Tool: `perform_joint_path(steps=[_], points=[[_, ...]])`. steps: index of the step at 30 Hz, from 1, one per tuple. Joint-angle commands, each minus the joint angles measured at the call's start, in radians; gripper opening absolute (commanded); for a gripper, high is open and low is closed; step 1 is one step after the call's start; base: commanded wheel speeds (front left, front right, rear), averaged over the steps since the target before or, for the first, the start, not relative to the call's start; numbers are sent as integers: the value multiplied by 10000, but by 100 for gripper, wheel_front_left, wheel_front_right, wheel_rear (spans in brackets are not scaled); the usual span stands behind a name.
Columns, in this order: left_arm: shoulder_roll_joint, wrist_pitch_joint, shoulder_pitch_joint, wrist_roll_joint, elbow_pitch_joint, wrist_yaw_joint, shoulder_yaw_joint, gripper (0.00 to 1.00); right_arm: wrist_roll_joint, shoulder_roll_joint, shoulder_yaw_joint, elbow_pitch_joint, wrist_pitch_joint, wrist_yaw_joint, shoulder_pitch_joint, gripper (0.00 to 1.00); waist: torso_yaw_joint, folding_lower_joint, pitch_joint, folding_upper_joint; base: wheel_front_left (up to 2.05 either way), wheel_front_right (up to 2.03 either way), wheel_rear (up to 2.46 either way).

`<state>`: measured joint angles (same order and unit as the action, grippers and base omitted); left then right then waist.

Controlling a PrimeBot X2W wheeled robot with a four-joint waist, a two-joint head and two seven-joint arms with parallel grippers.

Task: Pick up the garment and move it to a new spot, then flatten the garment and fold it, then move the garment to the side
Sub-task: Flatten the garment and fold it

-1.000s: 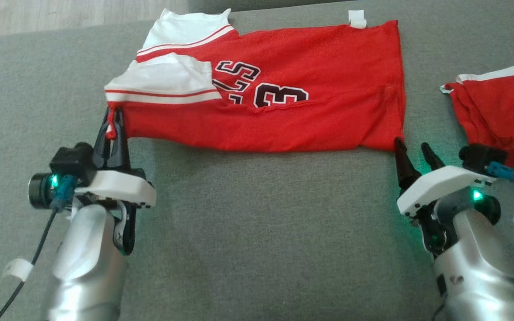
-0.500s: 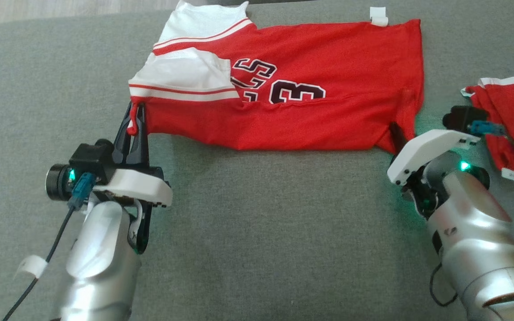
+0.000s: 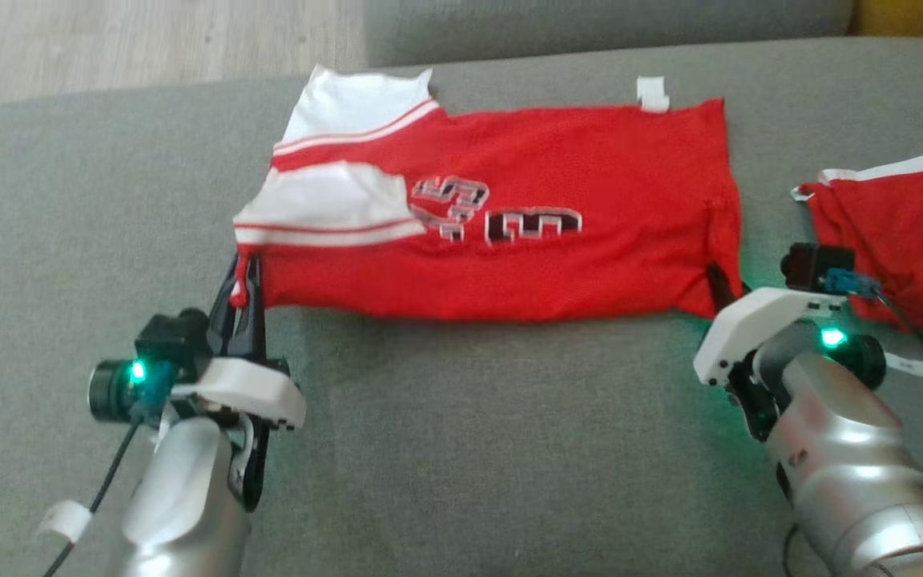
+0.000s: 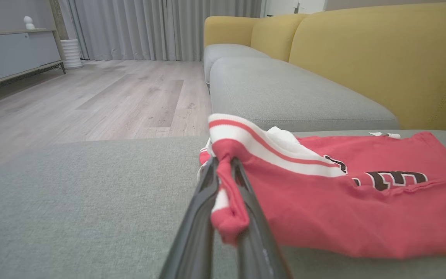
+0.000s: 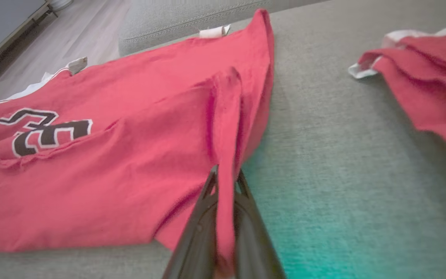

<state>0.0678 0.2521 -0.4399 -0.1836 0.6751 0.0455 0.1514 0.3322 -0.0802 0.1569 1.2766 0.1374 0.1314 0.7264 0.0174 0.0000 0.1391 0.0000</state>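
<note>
I see the jersey spread on the grey cushion, sitting a little toward 12 o'clock of centre in my head view. Its white-trimmed end points to 9 o'clock and its plain hem to 3 o'clock.

My left gripper reaches in from 8 o'clock. Its jaws are clamped on the near corner at the white-trimmed end. In the left wrist view a red tuft of cloth is pinched between the two fingers.

My right gripper reaches in from 4 o'clock, and it is closed tight on the near corner of the hem. In the right wrist view a ridge of red fabric runs up out of its tips.

A second red garment lies at 3 o'clock, apart from the jersey. Wooden floor shows at 11 o'clock.
</note>
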Motion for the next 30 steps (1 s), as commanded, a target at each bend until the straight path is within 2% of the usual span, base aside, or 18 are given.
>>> perform_joint_path(steps=[1, 14, 19, 24, 25, 26, 27, 29, 30], points=[[281, 97, -158, 80, -251, 52, -350, 0, -9, -33, 159, -155, 122, -7, 13, 0, -73, 0, -178, 0, 0, 0, 0], [242, -39, 1244, 59, 571, 306, 146, 0, 897, -476, 493, -1026, -924, -7, -1585, 0, -330, 0, -1521, 0, 0, 0, 0], [231, -249, 2043, -21, 371, 358, 327, 0, 1488, -638, 663, -2123, -1546, -7, -2630, 0, -428, 0, -1831, 0, 0, 0, 0], [249, -450, 2619, -125, -281, 278, 368, 0, 1872, -789, 495, -3715, -1775, -7, -3695, 0, -547, 0, -1885, 0, 0, 0, 0], [249, -476, 2673, -150, -414, 252, 363, 0, 1858, -804, 465, -4094, -1754, -7, -3884, 86, -578, 0, -1863, 0, 0, 0, 0], [253, -500, 2707, -168, -533, 217, 355, 0, 1825, -824, 418, -4472, -1730, -7, -4062, 100, -614, 0, -1835, 0, 0, 0, 0], [256, -504, 2718, -179, -645, 182, 350, 0, 1752, -862, 299, -4854, -1611, -7, -4206, 100, -655, 0, -1796, 0, 0, 0, 0], [253, -435, 2683, -212, -886, 145, 335, 100, 1588, -861, 40, -5613, -1426, -7, -4431, 100, -739, 0, -1703, 0, 0, 0, 0], [253, -395, 2645, -232, -984, 122, 317, 100, 1491, -847, -119, -6024, -1288, -7, -4503, 100, -784, 0, -1648, 0, 0, 0, 0]])
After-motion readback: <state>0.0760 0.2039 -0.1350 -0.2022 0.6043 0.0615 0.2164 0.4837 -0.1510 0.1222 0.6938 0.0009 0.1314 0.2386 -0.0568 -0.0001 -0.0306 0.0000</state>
